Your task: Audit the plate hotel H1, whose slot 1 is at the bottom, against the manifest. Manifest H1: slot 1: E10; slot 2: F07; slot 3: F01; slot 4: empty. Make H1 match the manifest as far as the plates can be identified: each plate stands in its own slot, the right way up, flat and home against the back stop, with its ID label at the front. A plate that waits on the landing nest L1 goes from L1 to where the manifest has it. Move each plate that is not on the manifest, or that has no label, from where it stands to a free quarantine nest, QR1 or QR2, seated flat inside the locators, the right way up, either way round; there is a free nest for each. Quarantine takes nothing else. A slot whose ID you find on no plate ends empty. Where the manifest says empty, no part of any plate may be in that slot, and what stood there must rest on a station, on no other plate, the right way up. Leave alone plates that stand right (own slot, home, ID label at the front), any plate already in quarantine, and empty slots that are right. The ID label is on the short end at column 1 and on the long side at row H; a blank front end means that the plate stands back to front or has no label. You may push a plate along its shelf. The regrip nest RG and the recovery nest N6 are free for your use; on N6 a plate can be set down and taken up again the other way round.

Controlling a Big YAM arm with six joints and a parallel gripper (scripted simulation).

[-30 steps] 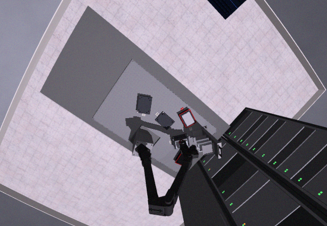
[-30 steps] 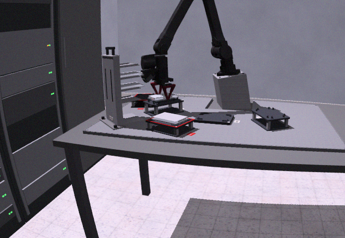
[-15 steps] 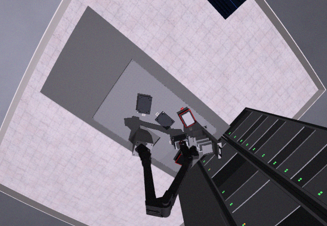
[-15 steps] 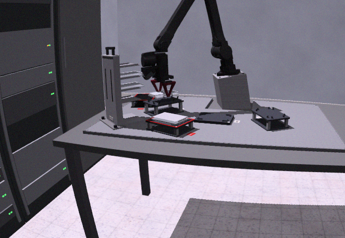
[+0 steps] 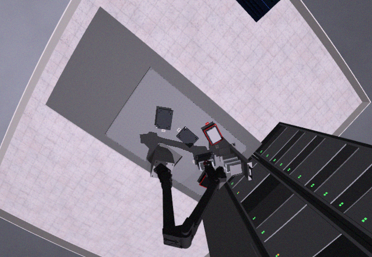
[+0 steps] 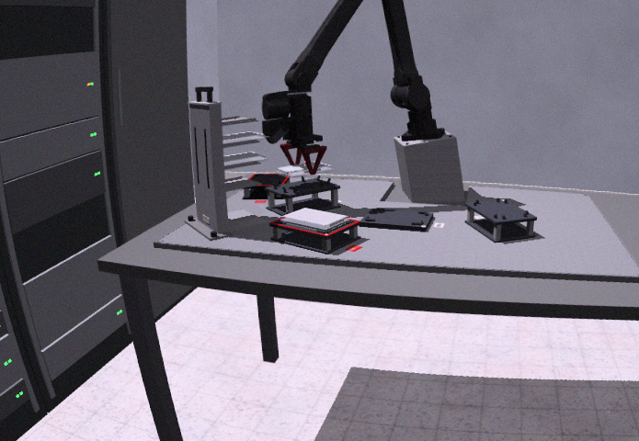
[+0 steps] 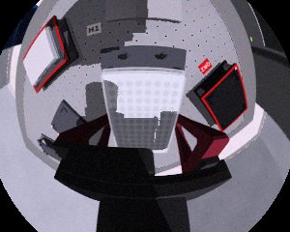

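My gripper [image 6: 302,158] [image 7: 142,117] is shut on a white well plate [image 6: 290,169] [image 7: 143,100], with a finger on each long side near one end. It holds the plate level, a little above the dark landing nest [image 6: 304,187] [image 7: 141,58]. The plate hotel H1 [image 6: 208,171] [image 5: 237,163] stands just to the left, its thin shelves [image 6: 239,138] pointing toward the gripper. I see no plate on the shelves from here. No label shows on the held plate in these views.
A red-edged quarantine nest [image 6: 299,229] holds a white plate [image 6: 313,217] [image 5: 212,135] [image 7: 43,58]. A second red-edged nest [image 6: 265,179] [image 7: 224,97] is bare. A flat black nest [image 6: 396,217], a raised tilted nest [image 6: 499,213] and the arm's base [image 6: 429,166] stand to the right.
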